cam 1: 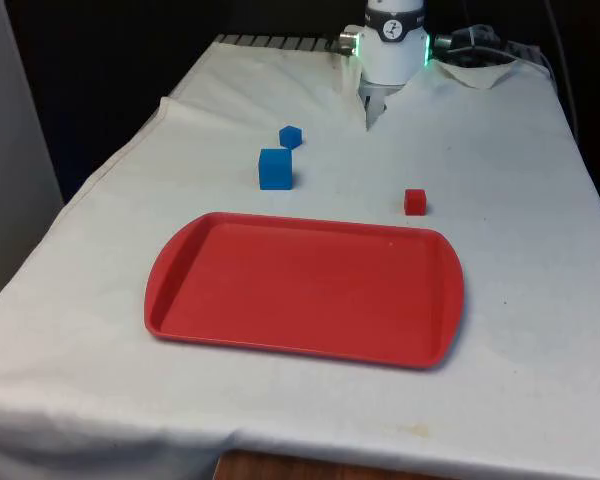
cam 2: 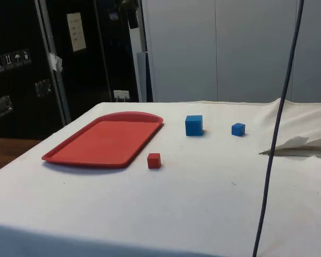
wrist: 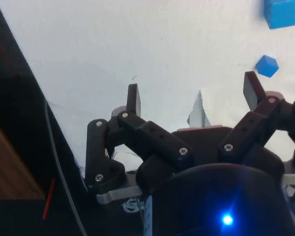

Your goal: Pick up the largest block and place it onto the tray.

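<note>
The largest block is a blue cube (cam 1: pixel 275 168) (cam 2: pixel 193 125) (wrist: pixel 283 12) standing on the white cloth just beyond the red tray (cam 1: pixel 190 260) (cam 2: pixel 104 140). A smaller blue cube (cam 1: pixel 291 136) (cam 2: pixel 238 129) (wrist: pixel 267 66) sits a little farther back, and a small red cube (cam 1: pixel 415 201) (cam 2: pixel 154 160) rests off the tray's far corner on the front view's right. My gripper (wrist: pixel 193 94) hangs open near the robot's base, well away from the blocks, with bare cloth between its fingertips. The arm's lower end (cam 1: pixel 392 45) shows at the table's far end.
The tray lies flat with nothing on it. A dark cable (cam 2: pixel 278 128) hangs down across the side view. The cloth is folded and wrinkled near the robot base (cam 2: pixel 299 143). Dark cabinets (cam 2: pixel 27 64) stand beyond the tray in the side view.
</note>
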### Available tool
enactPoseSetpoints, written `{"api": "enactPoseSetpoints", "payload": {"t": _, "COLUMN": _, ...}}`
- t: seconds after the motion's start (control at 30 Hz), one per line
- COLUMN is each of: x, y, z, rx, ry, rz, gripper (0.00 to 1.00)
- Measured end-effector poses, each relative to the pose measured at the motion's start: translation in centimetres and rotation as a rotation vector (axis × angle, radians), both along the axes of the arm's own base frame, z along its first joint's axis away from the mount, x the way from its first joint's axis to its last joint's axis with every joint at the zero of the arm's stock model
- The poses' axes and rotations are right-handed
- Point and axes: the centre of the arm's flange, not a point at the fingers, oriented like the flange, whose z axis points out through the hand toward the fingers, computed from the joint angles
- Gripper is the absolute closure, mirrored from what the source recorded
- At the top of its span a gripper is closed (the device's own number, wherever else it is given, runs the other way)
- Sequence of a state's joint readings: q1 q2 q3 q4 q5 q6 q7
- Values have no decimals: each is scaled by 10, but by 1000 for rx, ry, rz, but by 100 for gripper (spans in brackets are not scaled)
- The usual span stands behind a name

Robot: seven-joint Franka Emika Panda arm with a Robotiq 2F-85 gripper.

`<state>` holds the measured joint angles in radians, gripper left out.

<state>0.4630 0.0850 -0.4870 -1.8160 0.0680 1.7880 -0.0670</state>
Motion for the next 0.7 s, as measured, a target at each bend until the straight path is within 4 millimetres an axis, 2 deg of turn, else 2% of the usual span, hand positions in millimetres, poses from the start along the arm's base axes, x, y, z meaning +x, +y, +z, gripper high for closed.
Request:
{"api": "enactPoseSetpoints", "payload": {"t": 0.37, "x": 2, "y": 6, "z": 0, "rx": -2, "ry": -7, "rz": 4, "gripper": 0}}
{"api": "enactPoseSetpoints", "payload": {"t": 0.7, "x": 9, "y": -18, "z": 4, "rx": -18, "ry": -14, "rz": -19, "gripper": 0}}
